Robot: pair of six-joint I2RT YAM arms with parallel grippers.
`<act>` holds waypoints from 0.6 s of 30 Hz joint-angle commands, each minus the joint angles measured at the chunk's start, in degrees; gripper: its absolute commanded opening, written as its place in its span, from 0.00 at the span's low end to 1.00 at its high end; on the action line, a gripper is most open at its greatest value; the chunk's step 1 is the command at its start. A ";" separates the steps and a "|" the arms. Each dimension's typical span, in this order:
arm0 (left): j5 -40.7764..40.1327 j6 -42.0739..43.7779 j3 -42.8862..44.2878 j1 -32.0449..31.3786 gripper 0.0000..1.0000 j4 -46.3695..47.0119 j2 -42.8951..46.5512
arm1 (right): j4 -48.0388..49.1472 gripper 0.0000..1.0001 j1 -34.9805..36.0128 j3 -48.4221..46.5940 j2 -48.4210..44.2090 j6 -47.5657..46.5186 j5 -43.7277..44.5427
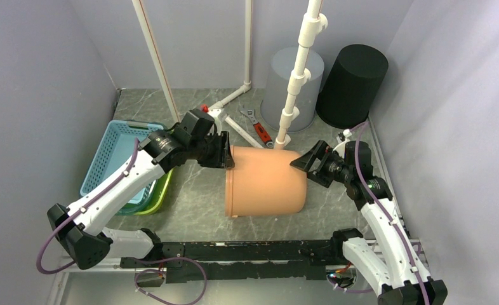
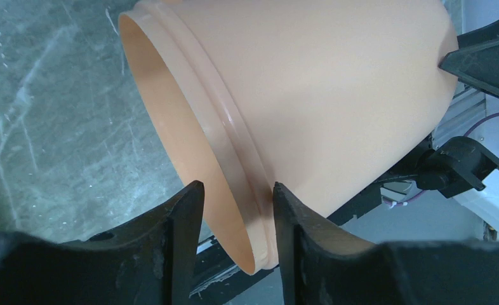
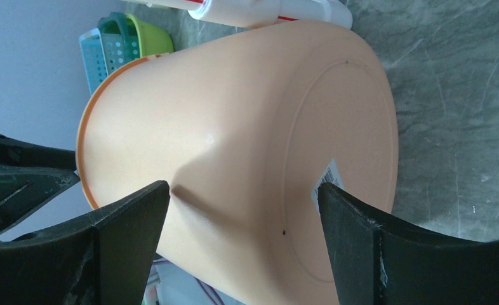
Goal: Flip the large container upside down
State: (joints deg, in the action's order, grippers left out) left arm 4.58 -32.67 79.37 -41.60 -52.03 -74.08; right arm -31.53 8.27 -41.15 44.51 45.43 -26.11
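The large peach container lies on its side at the table's middle, its open mouth to the left and its base to the right. My left gripper is open and straddles the rim: one finger is inside the mouth with a gap to the wall, and the other touches the outer rim band. My right gripper is open wide at the base end. In the right wrist view its fingers stand either side of the container's base, which carries a white label.
A blue basket nested in a green one stands at the left. White pipes, a grey bin and a black bin stand behind. A red wrench lies by the pipes. Walls close in on both sides.
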 commanded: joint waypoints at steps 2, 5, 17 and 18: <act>3.25 -4.14 -4.74 -0.18 0.55 6.07 3.67 | 0.84 0.89 -0.27 -1.00 -0.80 -1.04 -1.91; 2.22 -4.40 -4.37 -0.22 0.60 7.11 4.91 | 2.03 0.88 -0.25 -0.33 -1.50 -0.11 -3.09; -1.75 0.71 -1.69 -0.21 0.43 -1.62 -1.69 | 3.64 0.78 -0.27 -0.06 -3.29 1.91 -6.27; -1.58 0.35 -2.81 -0.22 0.42 -0.97 -1.13 | 3.93 0.77 -0.24 -0.16 -3.46 2.13 -6.89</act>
State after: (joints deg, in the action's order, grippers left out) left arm 4.82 -33.85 77.60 -41.60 -49.69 -74.87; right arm -31.14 8.19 -40.84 42.44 46.06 -29.30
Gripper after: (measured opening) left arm 0.447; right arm 0.783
